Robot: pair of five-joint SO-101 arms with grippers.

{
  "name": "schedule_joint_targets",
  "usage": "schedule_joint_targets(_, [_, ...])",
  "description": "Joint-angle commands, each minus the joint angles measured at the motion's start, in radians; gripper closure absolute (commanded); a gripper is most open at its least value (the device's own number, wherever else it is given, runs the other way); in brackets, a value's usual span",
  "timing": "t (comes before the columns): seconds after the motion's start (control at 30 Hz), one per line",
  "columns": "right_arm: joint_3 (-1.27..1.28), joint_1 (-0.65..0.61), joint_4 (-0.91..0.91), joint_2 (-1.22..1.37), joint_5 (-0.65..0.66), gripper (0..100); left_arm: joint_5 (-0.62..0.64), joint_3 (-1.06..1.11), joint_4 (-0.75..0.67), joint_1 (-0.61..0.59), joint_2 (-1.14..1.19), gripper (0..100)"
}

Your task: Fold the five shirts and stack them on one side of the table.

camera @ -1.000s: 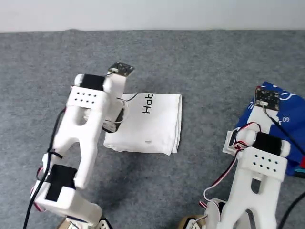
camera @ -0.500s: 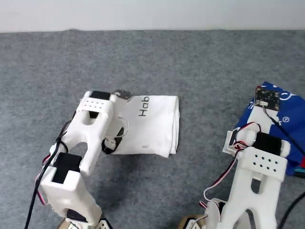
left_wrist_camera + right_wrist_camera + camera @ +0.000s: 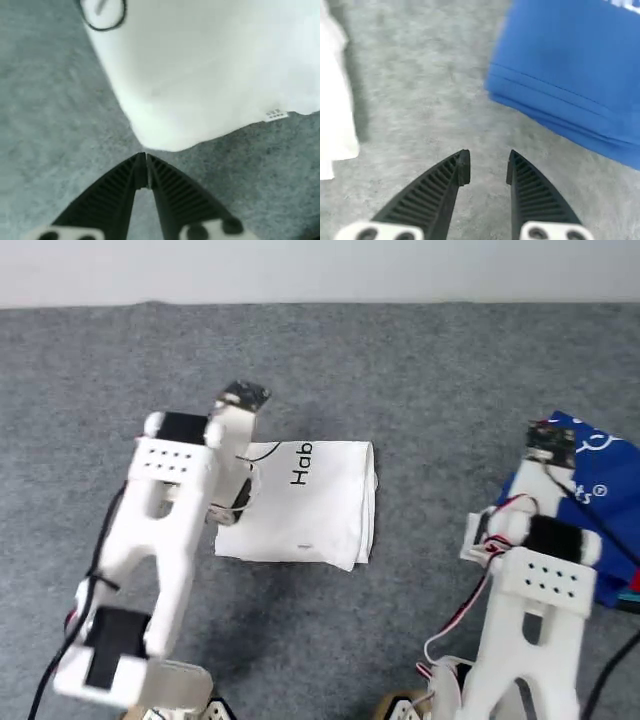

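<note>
- The left arm (image 3: 165, 510) has lifted and straightened from the low crouch it held over the white shirt (image 3: 310, 505) half a second ago. The shirt lies where it was then, a touch to the left of its spot a second back.
- The right arm (image 3: 535, 610) has barely shifted.
- The left jaws are pressed together with nothing between them, their tips just off the shirt's rounded folded edge, over bare grey surface (image 3: 400, 370).
- From above, the left arm's wrist hides the shirt's left edge, and a thin whitish cable (image 3: 268, 448) loops across that side.
- The white shirt is folded into a rough rectangle in the middle of the surface, with black lettering near its far edge.
- The right jaws are spread and empty, hanging over the bare strip between the white shirt and the blue shirt (image 3: 600, 490).
- The blue shirt lies folded at the right side, well apart from the white one. The right arm's wrist overlaps its left edge.
- A sliver of red (image 3: 633, 585) shows under the blue fabric at the frame's edge.
</note>
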Motion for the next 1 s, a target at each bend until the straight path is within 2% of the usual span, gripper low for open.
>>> schedule_joint_targets(0.0, [-0.069,-0.14,-0.054,-0.019,-0.011,86.2,0.031,-0.041,0.055,-0.057,-0.135,100])
schedule_joint_targets(0.27, [-0.092,-0.461,-0.378,0.027,0.009,86.3,0.032,-0.019,0.112,-0.298,-0.319,100])
schedule_joint_targets(0.4, [-0.167,-0.556,-0.423,0.186,0.031,86.3,0.029,0.056,0.112,-0.428,-0.428,100])
schedule_joint_targets(0.7, [-0.545,-0.59,-0.417,0.653,0.029,86.3,-0.146,0.252,0.112,-0.655,-0.672,100])
schedule_joint_targets(0.83, [-0.718,-0.582,-0.423,0.886,0.034,86.3,-0.199,0.28,0.112,-0.746,-0.703,100])
schedule_joint_targets(0.97, [-0.928,-0.582,-0.423,1.136,0.034,86.3,-0.209,0.282,0.11,-0.787,-0.703,100])
